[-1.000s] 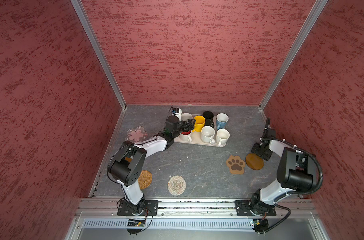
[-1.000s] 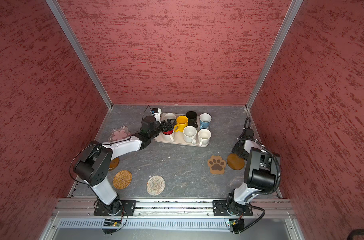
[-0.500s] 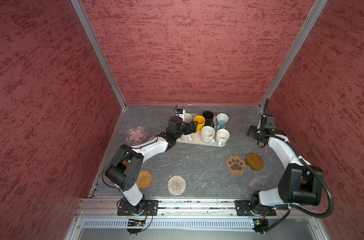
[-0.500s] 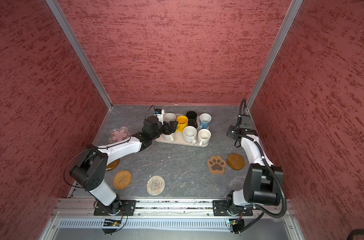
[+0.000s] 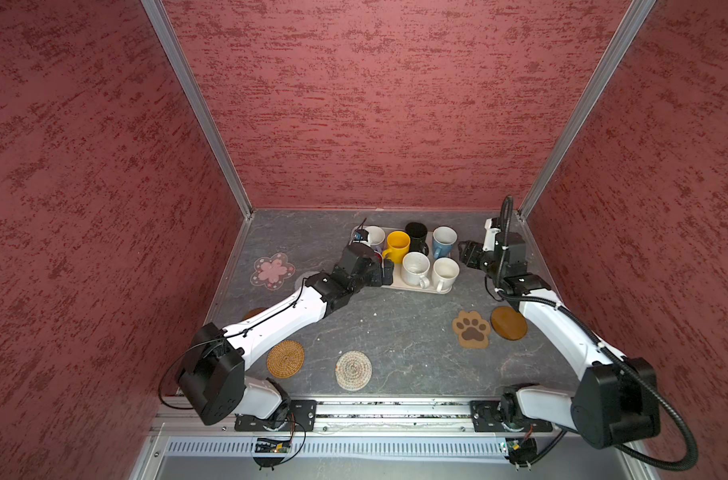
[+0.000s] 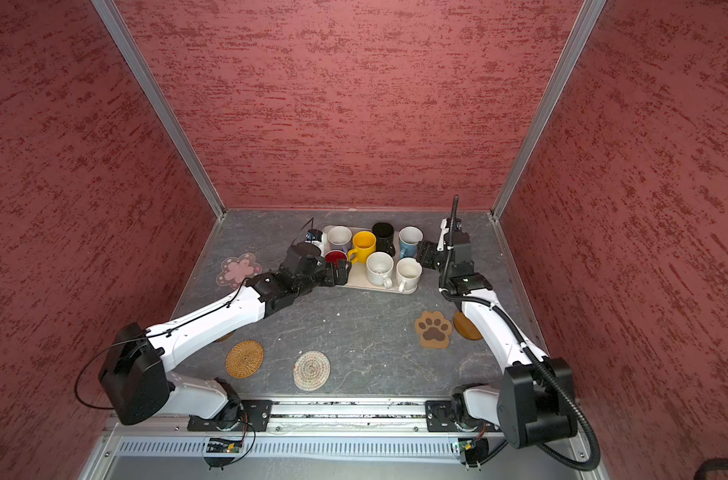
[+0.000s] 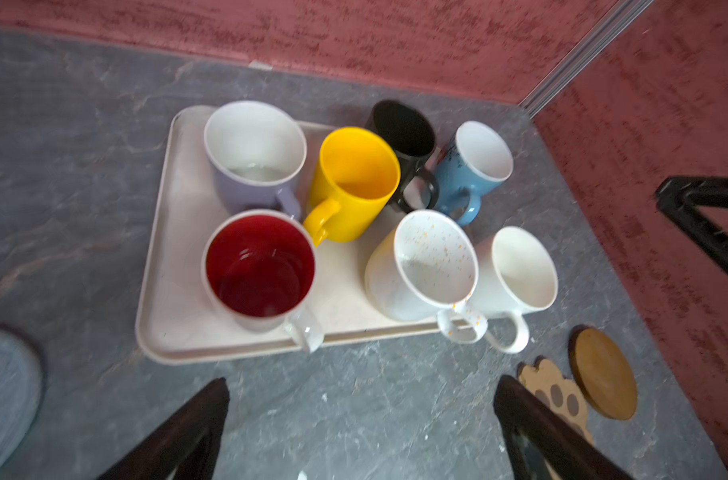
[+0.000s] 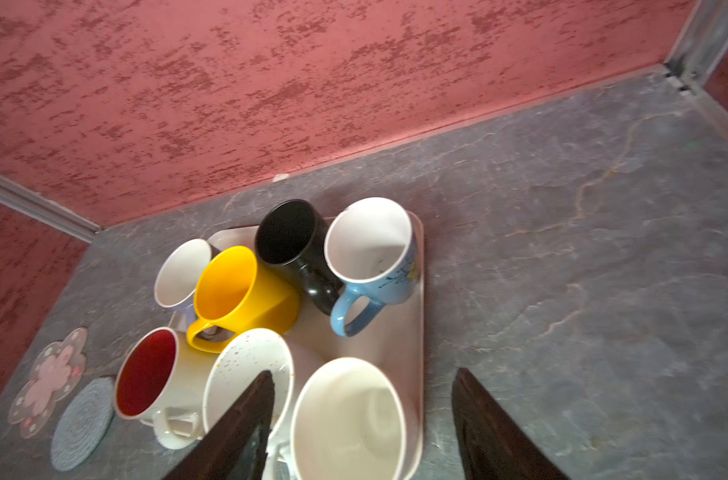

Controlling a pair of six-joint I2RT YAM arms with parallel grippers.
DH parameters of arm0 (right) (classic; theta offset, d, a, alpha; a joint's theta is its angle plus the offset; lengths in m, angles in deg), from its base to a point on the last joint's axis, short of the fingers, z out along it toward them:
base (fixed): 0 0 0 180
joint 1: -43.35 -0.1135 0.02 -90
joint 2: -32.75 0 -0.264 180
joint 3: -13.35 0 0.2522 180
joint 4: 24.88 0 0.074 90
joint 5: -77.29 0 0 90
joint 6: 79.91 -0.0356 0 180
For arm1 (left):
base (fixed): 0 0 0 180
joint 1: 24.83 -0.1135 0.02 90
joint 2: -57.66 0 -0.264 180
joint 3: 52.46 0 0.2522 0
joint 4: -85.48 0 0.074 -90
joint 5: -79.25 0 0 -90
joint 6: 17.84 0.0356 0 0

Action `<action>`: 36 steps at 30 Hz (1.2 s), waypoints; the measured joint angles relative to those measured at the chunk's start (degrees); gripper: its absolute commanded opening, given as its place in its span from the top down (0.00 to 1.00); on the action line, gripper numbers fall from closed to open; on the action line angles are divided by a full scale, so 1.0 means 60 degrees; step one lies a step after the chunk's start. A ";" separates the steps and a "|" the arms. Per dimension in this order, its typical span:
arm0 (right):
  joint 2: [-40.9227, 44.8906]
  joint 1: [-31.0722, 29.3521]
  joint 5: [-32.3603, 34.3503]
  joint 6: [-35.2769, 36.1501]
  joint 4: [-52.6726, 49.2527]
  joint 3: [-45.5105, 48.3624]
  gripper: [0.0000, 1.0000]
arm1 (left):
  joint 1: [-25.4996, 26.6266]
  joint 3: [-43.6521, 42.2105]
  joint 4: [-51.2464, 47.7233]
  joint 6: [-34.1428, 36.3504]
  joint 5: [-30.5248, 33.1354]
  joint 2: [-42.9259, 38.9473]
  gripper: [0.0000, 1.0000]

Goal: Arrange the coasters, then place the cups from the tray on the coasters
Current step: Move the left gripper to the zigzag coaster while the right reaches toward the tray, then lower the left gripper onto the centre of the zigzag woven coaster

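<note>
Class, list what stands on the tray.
On the tray stand seven: yellow cup, black cup, light blue cup, red-lined cup, lavender cup, speckled cup, plain white cup. The tray floor beneath them is covered.

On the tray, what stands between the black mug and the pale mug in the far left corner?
The yellow mug stands there, close to both. The left wrist view shows it clearly, and both top views too.
</note>
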 measured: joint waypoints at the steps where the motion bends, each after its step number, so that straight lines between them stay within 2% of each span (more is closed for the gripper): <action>1: 0.0004 -0.0095 -0.0087 -0.0080 0.0259 0.0153 0.32 | 0.0106 -0.0036 -0.0379 -0.0131 0.0157 -0.0091 0.04; 4: 0.0011 -0.0328 -0.0404 -0.0430 0.1126 0.0678 0.32 | 0.0441 -0.0350 -0.1610 -0.0590 0.0543 -0.0521 0.15; 7: 0.0160 -0.0452 -0.0718 -0.0780 0.2047 0.1315 0.32 | 0.0736 -0.0765 -0.2772 -0.1064 0.0634 -0.1086 0.31; 12: 0.0408 -0.0532 -0.0841 -0.1362 0.3526 0.2422 0.32 | 0.1402 -0.1086 -0.4532 -0.1683 0.0634 -0.2007 0.46; 17: 0.0277 -0.0535 -0.0903 -0.1876 0.4448 0.3002 0.32 | 0.2029 -0.1264 -0.5384 -0.2200 0.0583 -0.2331 0.50; 23: 0.0346 -0.0539 -0.0973 -0.2200 0.5122 0.3253 0.27 | 0.2153 -0.2022 -0.5836 -0.2790 0.0164 -0.2197 0.51; 25: 0.0517 -0.0539 -0.0969 -0.2266 0.5311 0.3410 0.20 | 0.2186 -0.2095 -0.5941 -0.2881 0.0015 -0.2135 0.51; 27: 0.0714 -0.0539 -0.0976 -0.2350 0.5464 0.3563 0.04 | 0.2204 -0.2109 -0.5992 -0.2943 -0.0084 -0.2033 0.51; 28: 0.0776 -0.0535 -0.1002 -0.2335 0.5526 0.3606 0.02 | 0.2204 -0.2120 -0.5989 -0.2954 -0.0142 -0.1953 0.52; 36: 0.0882 -0.0546 -0.1217 -0.2466 0.6113 0.3734 0.01 | 0.2244 -0.2437 -0.5686 -0.2954 -0.0583 -0.1300 0.56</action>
